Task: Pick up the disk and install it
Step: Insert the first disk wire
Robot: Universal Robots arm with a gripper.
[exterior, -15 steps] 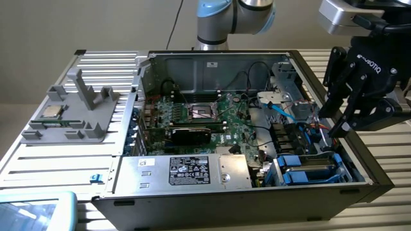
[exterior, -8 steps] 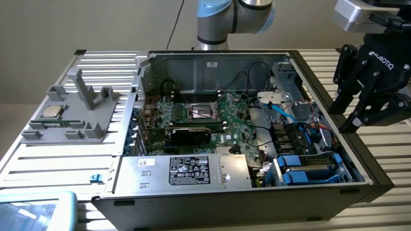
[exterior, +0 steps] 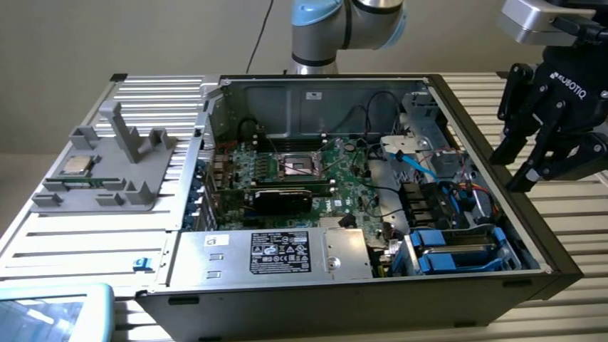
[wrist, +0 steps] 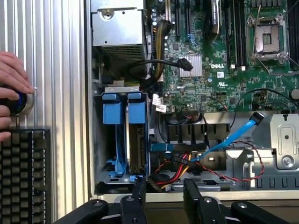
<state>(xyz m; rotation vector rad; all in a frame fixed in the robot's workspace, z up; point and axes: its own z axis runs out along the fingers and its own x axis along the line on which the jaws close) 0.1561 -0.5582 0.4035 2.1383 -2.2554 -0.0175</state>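
The disk (exterior: 457, 250) is a silver-grey drive with blue rails. It sits in the drive cage at the near corner of the open computer case (exterior: 485, 153), on the exterior view's right. In the wrist view the disk (wrist: 132, 144) stands on edge between two blue tabs. My gripper (exterior: 513, 171) hangs above the case's wall on the exterior view's right, apart from the disk. Its black fingers (wrist: 138, 191) are open, with nothing between them. In the wrist view my gripper (wrist: 165, 193) is over the case edge, near the cage.
A silver box with a black label (exterior: 275, 253) lies beside the cage. The green motherboard (exterior: 304, 171) and a blue cable (wrist: 233, 135) fill the case. A grey fixture (exterior: 105, 171) holding a small chip stands outside. A hand (wrist: 11, 74) rests on a round knob next to a keyboard (wrist: 23, 172).
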